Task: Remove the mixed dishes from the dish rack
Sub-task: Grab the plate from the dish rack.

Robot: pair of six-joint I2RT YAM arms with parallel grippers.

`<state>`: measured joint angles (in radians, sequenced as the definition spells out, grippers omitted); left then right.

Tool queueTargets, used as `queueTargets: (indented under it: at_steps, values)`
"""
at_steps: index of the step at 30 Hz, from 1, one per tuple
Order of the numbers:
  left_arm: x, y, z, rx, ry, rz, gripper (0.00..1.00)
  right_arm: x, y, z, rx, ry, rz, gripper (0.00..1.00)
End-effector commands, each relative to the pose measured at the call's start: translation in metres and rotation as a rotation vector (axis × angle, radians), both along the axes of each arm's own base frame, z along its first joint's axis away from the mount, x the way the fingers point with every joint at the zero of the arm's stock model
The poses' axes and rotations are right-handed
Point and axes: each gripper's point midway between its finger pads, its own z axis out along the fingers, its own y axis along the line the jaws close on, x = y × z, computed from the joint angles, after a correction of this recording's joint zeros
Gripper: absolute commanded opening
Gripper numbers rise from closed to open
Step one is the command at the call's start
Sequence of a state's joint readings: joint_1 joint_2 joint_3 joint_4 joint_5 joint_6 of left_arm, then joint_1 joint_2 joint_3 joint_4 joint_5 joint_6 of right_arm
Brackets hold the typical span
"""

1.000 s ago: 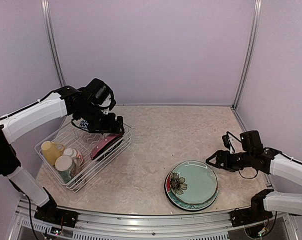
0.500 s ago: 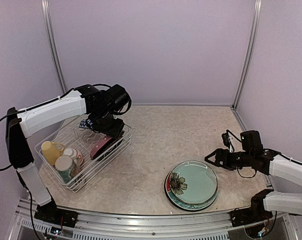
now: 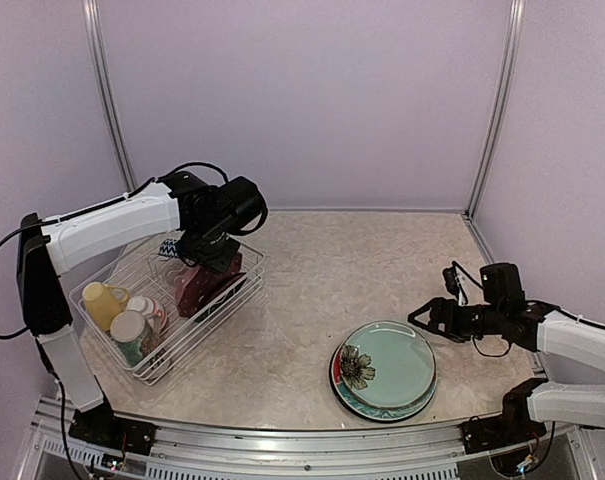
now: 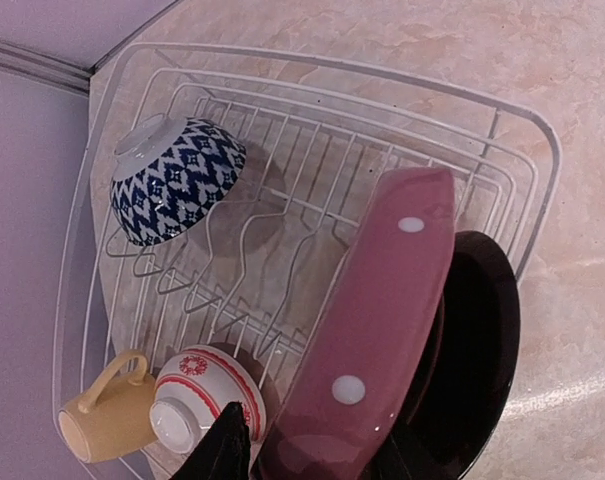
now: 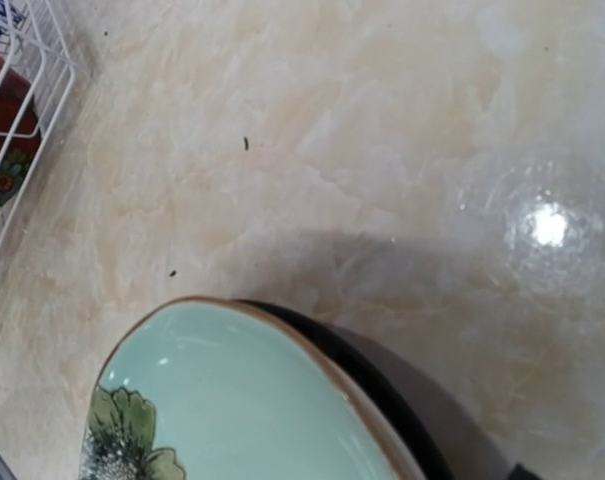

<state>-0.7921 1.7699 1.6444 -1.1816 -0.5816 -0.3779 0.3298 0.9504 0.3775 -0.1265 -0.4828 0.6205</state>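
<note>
My left gripper (image 4: pixel 312 458) straddles the pink polka-dot plate (image 4: pixel 382 320) to lift it off the dish rack (image 4: pixel 382 77); clamped or not, I can't tell.

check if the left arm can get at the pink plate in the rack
Probably yes: the left end effector hangs right over the pink plate, a finger either side of its rim, nothing covering it. A dark plate leans beside it.

A robot test cell in a lab: plain lilac panels (image 3: pixel 302 100) and aluminium posts (image 3: pixel 497 110) enclose a marble-patterned table (image 3: pixel 322 265), and the white left arm (image 3: pixel 107 225) and right arm (image 3: pixel 582 335), trailing cables, stand on a metal rail (image 3: pixel 302 452).
</note>
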Motion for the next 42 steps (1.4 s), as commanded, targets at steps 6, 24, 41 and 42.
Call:
queueTargets:
  at_steps: [6, 24, 41, 42]
  values:
    - [-0.001, 0.014, -0.026, 0.216, 0.022, 0.016, 0.34, 0.002, 0.002, -0.001, 0.025, -0.004, 0.004, 0.86]
    - [-0.001, 0.012, -0.018, 0.304, 0.004, 0.002, 0.12, 0.001, 0.004, -0.002, 0.041, -0.005, 0.004, 0.86]
    - [-0.004, 0.022, 0.022, 0.37, -0.069, 0.053, 0.0, -0.001, 0.001, 0.003, 0.042, -0.032, -0.003, 0.86]
    - [-0.004, 0.023, 0.025, 0.373, -0.074, 0.057, 0.0, -0.001, 0.001, 0.003, 0.041, -0.031, -0.003, 0.86]
